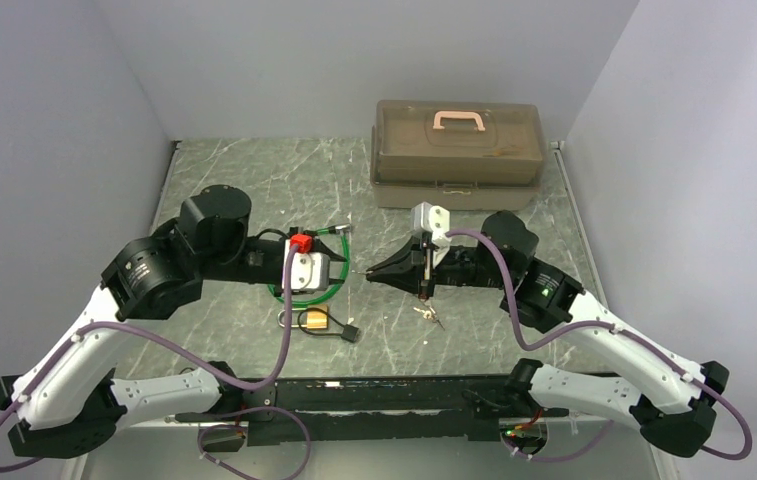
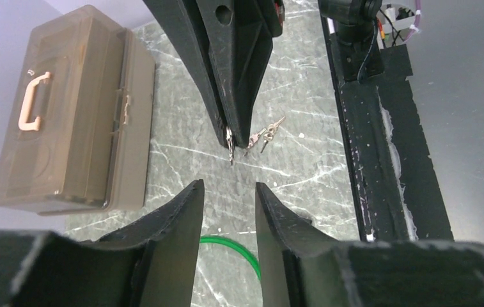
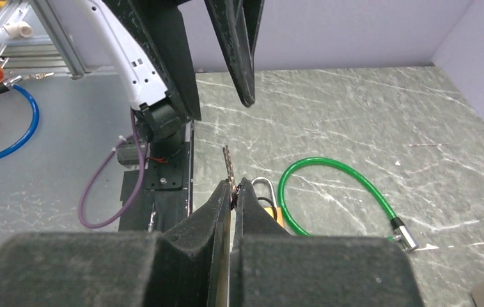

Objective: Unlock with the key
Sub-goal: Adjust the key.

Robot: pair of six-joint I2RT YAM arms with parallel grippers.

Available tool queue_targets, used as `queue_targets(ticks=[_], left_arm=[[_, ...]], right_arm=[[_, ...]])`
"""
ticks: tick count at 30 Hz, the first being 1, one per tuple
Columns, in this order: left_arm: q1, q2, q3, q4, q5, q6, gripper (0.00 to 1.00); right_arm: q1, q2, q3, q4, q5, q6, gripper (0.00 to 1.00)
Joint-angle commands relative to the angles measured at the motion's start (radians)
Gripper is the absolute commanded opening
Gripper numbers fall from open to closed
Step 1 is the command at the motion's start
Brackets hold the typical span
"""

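My right gripper [image 3: 233,185] is shut on a thin silver key [image 3: 228,166], whose blade sticks out past the fingertips. In the top view that gripper [image 1: 374,272] points left, above the table. The brass padlock [image 1: 315,320] with a silver shackle lies on the table left of and nearer than it; in the right wrist view the padlock [image 3: 268,203] shows partly behind my right finger. My left gripper [image 2: 229,192] is open and empty, facing the right gripper, with the held key [image 2: 229,148] straight ahead of it. It hovers over a green cable [image 1: 304,292].
Two loose small keys [image 2: 266,134] lie on the marble table [image 1: 254,190] below the right gripper. A brown toolbox [image 1: 457,152] with a pink handle stands at the back. The green cable loop [image 3: 335,185] ends in a metal plug [image 3: 404,234]. A black rail [image 1: 354,400] runs along the near edge.
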Motion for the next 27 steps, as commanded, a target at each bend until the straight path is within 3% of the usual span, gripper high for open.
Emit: queue_targets(ticks=[1, 4, 12, 27], left_arm=[[0.001, 0.014, 0.002, 0.052, 0.067, 0.001, 0.43], [0.001, 0.018, -0.003, 0.069, 0.075, -0.002, 0.45], [-0.004, 0.018, -0.018, 0.082, 0.102, -0.009, 0.33], [-0.039, 0.016, -0.047, 0.076, 0.076, 0.019, 0.27]], right_arm=[[0.004, 0.005, 0.029, 0.083, -0.040, -0.008, 0.00], [0.006, 0.010, 0.038, 0.076, -0.043, -0.005, 0.00], [0.005, 0.023, 0.058, 0.079, -0.060, -0.002, 0.00], [0.004, 0.021, 0.057, 0.102, -0.056, 0.021, 0.00]])
